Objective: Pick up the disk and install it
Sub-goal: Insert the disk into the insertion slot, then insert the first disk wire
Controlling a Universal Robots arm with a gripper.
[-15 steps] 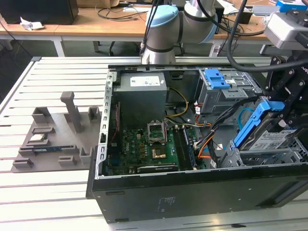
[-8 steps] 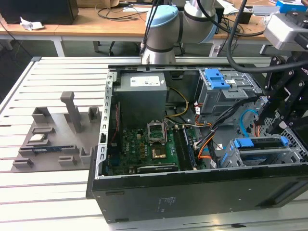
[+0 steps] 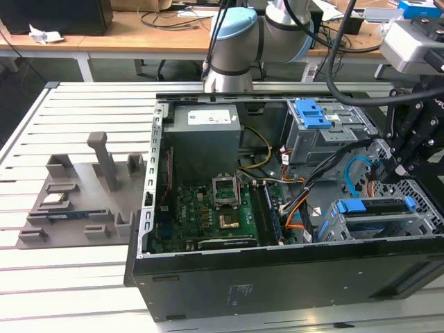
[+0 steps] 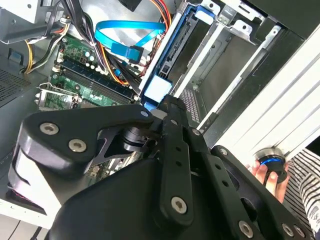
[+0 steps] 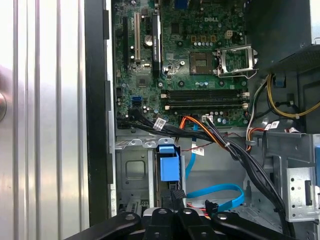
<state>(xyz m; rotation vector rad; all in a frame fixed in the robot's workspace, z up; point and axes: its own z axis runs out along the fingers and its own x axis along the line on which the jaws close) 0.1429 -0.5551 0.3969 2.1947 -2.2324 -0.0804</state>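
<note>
One metal hard disk in blue plastic rails sits in the grey metal drive cage; black claw, seemingly pressed together, at its tab. Install step; seating likely needs a square push.

A robotics lab bench: slotted aluminium table, opened computer case, cable-strewn wooden desks behind.

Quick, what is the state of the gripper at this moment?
Gripper: it is nearly closed; it is close to the disk.
</note>
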